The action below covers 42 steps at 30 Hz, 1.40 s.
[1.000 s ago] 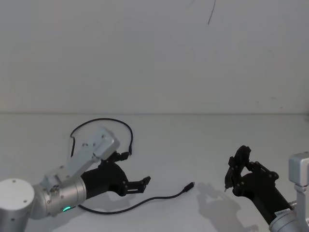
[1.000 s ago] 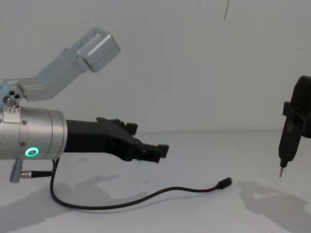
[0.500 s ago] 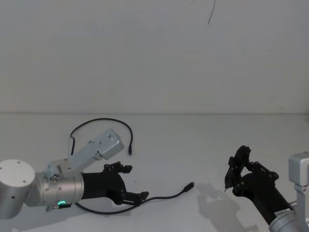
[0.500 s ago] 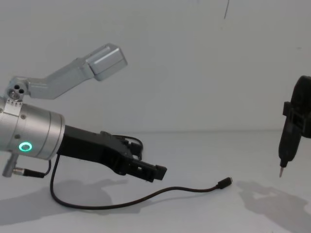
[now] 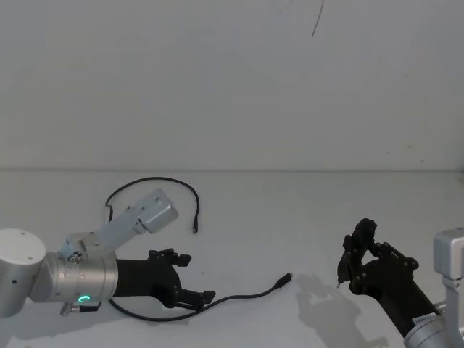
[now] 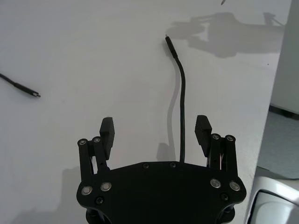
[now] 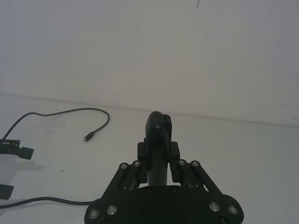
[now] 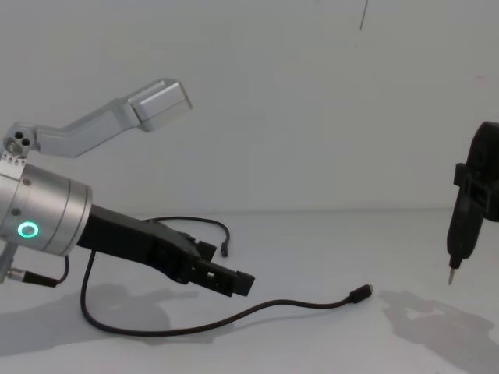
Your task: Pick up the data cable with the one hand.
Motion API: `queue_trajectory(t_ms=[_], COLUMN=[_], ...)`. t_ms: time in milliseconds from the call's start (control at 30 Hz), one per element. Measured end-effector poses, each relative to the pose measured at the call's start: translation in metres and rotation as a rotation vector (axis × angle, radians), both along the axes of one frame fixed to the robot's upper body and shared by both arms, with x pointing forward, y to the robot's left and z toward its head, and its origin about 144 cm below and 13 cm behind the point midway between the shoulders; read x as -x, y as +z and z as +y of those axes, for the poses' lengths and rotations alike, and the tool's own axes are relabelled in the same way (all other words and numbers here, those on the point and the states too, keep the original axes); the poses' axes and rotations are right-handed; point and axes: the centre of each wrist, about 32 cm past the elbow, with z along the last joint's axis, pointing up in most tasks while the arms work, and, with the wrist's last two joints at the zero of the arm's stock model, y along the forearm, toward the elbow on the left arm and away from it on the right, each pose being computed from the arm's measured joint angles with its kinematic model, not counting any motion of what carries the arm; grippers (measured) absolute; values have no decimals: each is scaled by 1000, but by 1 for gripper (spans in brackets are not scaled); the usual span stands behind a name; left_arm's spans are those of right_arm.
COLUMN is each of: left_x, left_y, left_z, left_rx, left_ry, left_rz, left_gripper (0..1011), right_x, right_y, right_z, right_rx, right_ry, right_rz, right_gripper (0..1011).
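The data cable (image 5: 246,293) lies flat on the white table (image 5: 290,217), left of centre. One plug (image 5: 287,277) rests near the middle of the table. From it the cord runs left and toward the near edge, passes under the left gripper (image 5: 196,275), and curves round into a far arc. That arc ends at the second plug (image 5: 194,229).

The left gripper is angled down low over the near run of the cable. In the left wrist view the cord (image 6: 182,116) lies between the two fingers (image 6: 106,128), closer to one of them and touching neither. The jaws stand wide, with nothing held. In the chest view the near fingertip hangs just above the cord (image 8: 257,310). The silver wrist cylinder behind the gripper shows a green ring (image 8: 28,230).

The right gripper (image 5: 355,254) hangs above the table at the near right, well apart from the cable. Its jaws are narrow — closed on a black pen-shaped tool (image 8: 466,210), whose thin metal tip (image 8: 451,274) points down, clear of the surface.
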Motion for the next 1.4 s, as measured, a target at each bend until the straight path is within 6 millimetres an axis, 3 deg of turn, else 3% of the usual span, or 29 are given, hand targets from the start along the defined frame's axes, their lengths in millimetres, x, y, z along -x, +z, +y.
queue_trajectory(t_ms=[400,1400], left_x=[-4,-7], left_y=[0,-5], left_z=[-1,-35], left_rx=[-22,-75], left_ry=[-6,9], left_rz=[42,-17], left_gripper=[1001,1001], right_x=[0,0], right_y=[0,0], right_z=[0,0], right_rx=[0,0], right_ry=[0,0], right_rz=[0,0], right_gripper=[263,263])
